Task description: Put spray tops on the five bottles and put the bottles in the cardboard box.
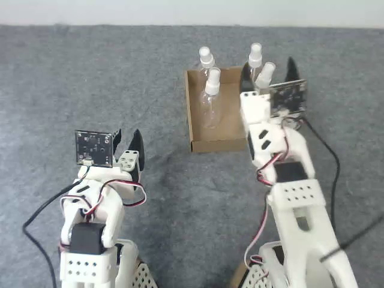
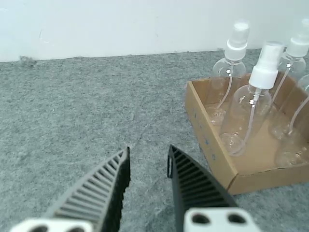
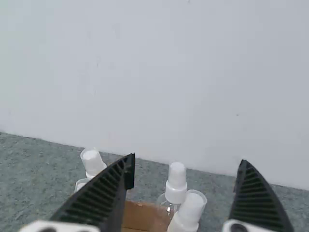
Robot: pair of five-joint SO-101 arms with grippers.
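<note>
Left gripper: my fingers are parted by a narrow gap, nothing between them, well above the grey carpet-like table cover. The shallow brown cardboard box sits ahead of these fingers and off to their right side, well apart from the tips. I count four clear plastic bottles with white spray tops, all upright inside the box. The front-left bottle is closest to my left fingers, and the back-left bottle is just behind it. The back-right bottle and the front-right bottle are farthest from these fingers. I cannot tell whether a fifth bottle is hidden under my right arm. Right gripper: my fingers are spread wide, gripping nothing, hanging above the right part of the box. The front-right bottle's top sits below, in the gap between the two fingers, touching neither, with the back-right top just beyond it. Two more spray tops show outside one finger. The plain white wall is straight ahead of these fingers.
</note>
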